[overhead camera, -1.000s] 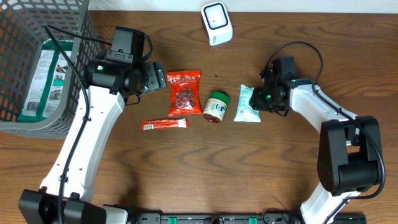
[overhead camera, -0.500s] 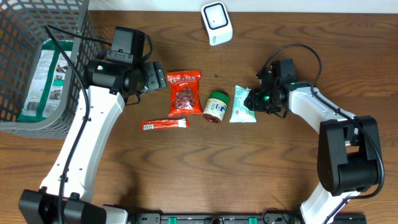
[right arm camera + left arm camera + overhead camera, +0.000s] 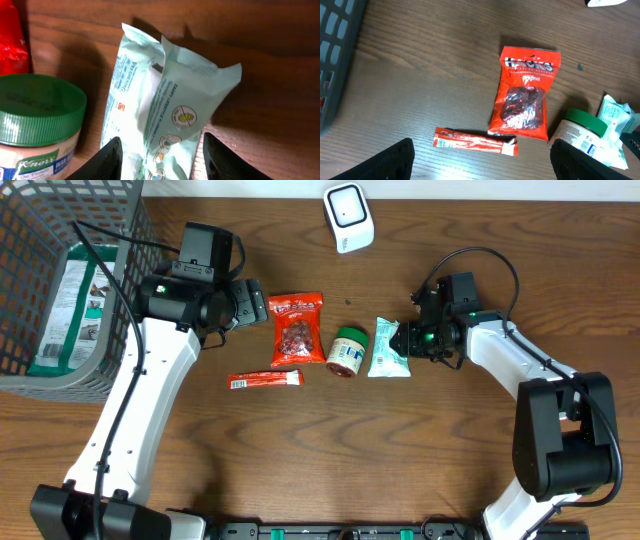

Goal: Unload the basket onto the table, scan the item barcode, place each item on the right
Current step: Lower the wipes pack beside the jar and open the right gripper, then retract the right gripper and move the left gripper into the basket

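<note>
Left claw (image 3: 482,159): your jaws stand wide; nothing between
Right claw (image 3: 164,155): straddles the mint packet (image 3: 165,95); you can't tell if it's clamped
Packet: on table (image 3: 300,460); just beside green-lidded jar (image 3: 40,110); scanner (image 3: 348,217) well apart

You cannot see the packet's (image 3: 165,110) lower end: the right wrist view's bottom edge cuts it off between the right gripper's (image 3: 162,152) fingers, so whether they press it is unclear. The jar (image 3: 35,120) is cropped too. From overhead, the packet's print is too small for you to read.
</note>
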You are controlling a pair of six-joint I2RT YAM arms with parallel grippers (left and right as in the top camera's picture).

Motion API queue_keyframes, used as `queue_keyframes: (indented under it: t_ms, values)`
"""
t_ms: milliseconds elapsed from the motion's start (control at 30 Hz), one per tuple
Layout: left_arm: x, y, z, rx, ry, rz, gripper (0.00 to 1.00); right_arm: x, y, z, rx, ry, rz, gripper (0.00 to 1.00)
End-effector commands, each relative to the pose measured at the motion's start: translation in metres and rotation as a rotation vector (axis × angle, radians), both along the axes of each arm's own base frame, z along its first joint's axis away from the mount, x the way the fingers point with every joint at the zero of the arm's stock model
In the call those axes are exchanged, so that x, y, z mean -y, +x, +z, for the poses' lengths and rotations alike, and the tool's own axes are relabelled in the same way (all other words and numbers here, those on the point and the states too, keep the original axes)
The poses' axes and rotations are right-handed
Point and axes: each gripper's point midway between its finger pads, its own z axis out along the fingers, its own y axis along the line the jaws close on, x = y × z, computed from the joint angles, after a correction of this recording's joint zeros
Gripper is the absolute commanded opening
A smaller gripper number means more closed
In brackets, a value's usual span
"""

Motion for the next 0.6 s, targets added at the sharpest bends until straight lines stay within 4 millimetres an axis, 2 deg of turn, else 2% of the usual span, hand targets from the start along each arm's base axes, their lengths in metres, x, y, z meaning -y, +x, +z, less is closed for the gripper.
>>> queue_keyframes:
  t_ms: [0, 133, 267, 333, 400, 500, 567]
  values:
    - [-0.003, -0.001, 0.005, 0.014, 0.007, 0.004, 0.87, 0.001, -0.001, 0.016, 0.031, 0.001, 0.014, 0.47]
    - [-0.003, -0.001, 0.005, 0.014, 0.008, 0.004, 0.87, 0.012, -0.003, 0.047, 0.068, 0.004, -0.012, 0.49]
    - [-0.002, 0.005, 0.008, 0.039, 0.003, 0.004, 0.87, 0.024, -0.009, 0.072, 0.120, -0.023, -0.012, 0.57]
    - [0.002, 0.020, 0.018, 0.111, -0.018, 0.003, 0.87, 0.036, -0.010, 0.075, 0.126, -0.078, -0.038, 0.59]
    - [0.008, 0.020, 0.020, 0.118, -0.048, -0.011, 0.87, 0.055, -0.012, 0.072, 0.115, -0.160, -0.080, 0.60]
    - [0.014, 0.024, 0.026, 0.147, -0.069, -0.054, 0.87, 0.063, -0.011, 0.071, 0.109, -0.170, -0.101, 0.61]
    - [0.021, 0.027, 0.041, 0.194, -0.085, -0.133, 0.87, 0.068, -0.010, 0.071, 0.108, -0.171, -0.116, 0.66]
